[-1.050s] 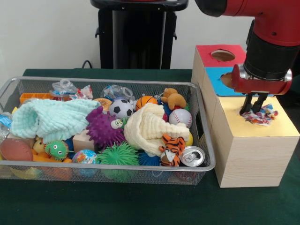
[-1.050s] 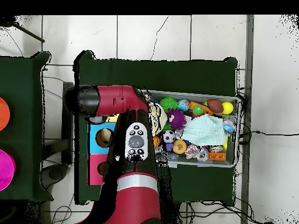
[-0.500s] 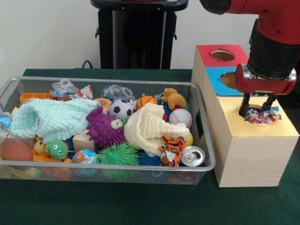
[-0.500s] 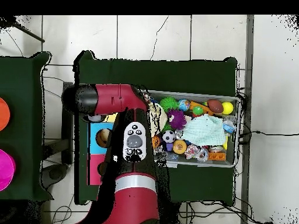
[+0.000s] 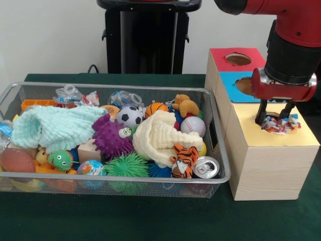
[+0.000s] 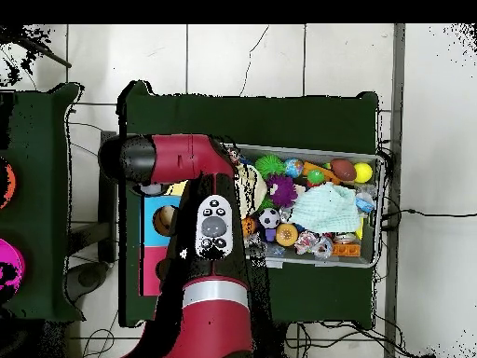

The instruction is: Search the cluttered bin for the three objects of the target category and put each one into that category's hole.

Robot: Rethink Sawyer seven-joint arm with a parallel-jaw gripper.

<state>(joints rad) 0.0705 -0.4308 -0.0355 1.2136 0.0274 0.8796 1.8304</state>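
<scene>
Nearest the front edge of the wire bin [image 5: 115,178] there's a crushed can [image 5: 206,166] in the right corner, with a tiger toy [image 5: 183,158] just beside it and a green spiky ball [image 5: 126,164] further left. Past those, a purple spiky ball [image 5: 110,137] and a cream cloth [image 5: 159,136]. Over on the wooden box's [image 5: 268,165] yellow panel [image 5: 273,134], the gripper [image 5: 274,118] has its fingers spread apart around a crumpled colourful wrapper [image 5: 280,123] sitting in the hole.

Green table [image 5: 100,221], wire bin [image 5: 220,150], wooden box [image 5: 271,165]
</scene>
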